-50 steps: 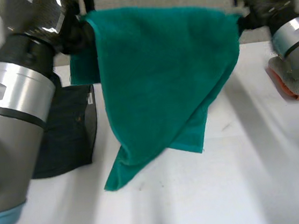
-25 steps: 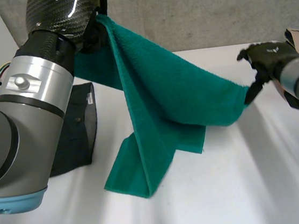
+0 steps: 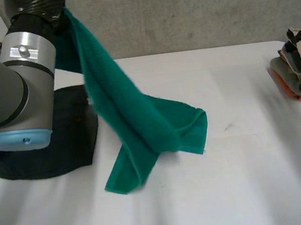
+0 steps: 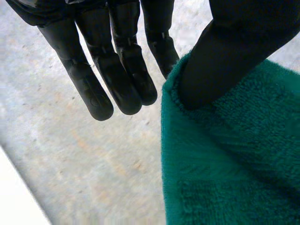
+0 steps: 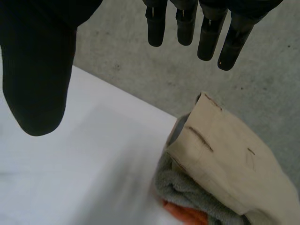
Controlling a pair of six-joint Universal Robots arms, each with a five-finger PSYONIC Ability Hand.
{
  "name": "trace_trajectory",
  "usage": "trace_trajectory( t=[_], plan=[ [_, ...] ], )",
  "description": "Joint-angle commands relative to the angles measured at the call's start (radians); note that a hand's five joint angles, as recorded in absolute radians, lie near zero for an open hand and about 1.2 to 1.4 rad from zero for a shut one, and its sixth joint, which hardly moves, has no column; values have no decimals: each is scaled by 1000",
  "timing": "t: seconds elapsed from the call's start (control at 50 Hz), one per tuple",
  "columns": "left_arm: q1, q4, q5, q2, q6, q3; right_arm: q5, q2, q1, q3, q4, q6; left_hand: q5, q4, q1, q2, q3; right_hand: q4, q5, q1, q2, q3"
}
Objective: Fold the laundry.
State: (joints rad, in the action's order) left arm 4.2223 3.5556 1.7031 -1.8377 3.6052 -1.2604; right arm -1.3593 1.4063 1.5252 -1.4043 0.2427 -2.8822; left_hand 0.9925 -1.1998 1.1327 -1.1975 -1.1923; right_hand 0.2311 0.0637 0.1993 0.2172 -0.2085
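From the head view, my left arm (image 3: 21, 78) is raised over the counter's (image 3: 246, 188) left side and the green towel (image 3: 141, 124) hangs from its top in a long twisted drape. The towel's lower end lies bunched on the counter, left of the middle. A dark garment (image 3: 61, 144) lies flat at the left edge beneath that arm. My right robot hand (image 3: 298, 37) is over at the right edge above a pile (image 3: 288, 78) of other laundry, well apart from the towel. In the left wrist view, my left robot hand (image 4: 234, 42) has the towel's hemmed edge pinched under the thumb against one finger, while the other fingers (image 4: 112, 75) hang straight and free beside it. The cloth is thick terry, so I judge it soft, limp and fairly light. It should have enough nap not to slip from a pinch, but it will sag and twist if held at one point only. I think the best second hold is a corner of the end lying on the counter, so the towel can be stretched flat. In the right wrist view, my right robot hand is spread wide and holds nothing, with its thumb (image 5: 37, 75) well apart from the straight fingers. The pile sits below it, a beige garment (image 5: 225, 159) on top of grey and orange cloth.
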Motion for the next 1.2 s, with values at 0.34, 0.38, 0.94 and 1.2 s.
trace_trajectory(
  t=[0.34, 0.38, 0.94, 1.2],
  plan=[
    [15, -3, 13, -20, 12, -31, 256, -208, 410, -124, 95, 1, 229, -196, 264, -199, -204, 350, 343, 382, 364, -373],
    [11, -4, 13, -14, 10, -33, 256, -253, 457, -114, 69, 1, 229, -196, 264, -199, -204, 347, 340, 379, 361, -370],
    [5, -4, 12, 3, 4, -56, 215, -615, 799, 129, -451, -69, 229, -196, 264, -199, -204, 277, 270, 308, 291, -299],
    [10, 0, 10, 6, 4, -56, 174, -721, 849, 212, -462, -14, 229, -196, 264, -199, -204, 458, 451, 490, 472, -481]
  ],
)
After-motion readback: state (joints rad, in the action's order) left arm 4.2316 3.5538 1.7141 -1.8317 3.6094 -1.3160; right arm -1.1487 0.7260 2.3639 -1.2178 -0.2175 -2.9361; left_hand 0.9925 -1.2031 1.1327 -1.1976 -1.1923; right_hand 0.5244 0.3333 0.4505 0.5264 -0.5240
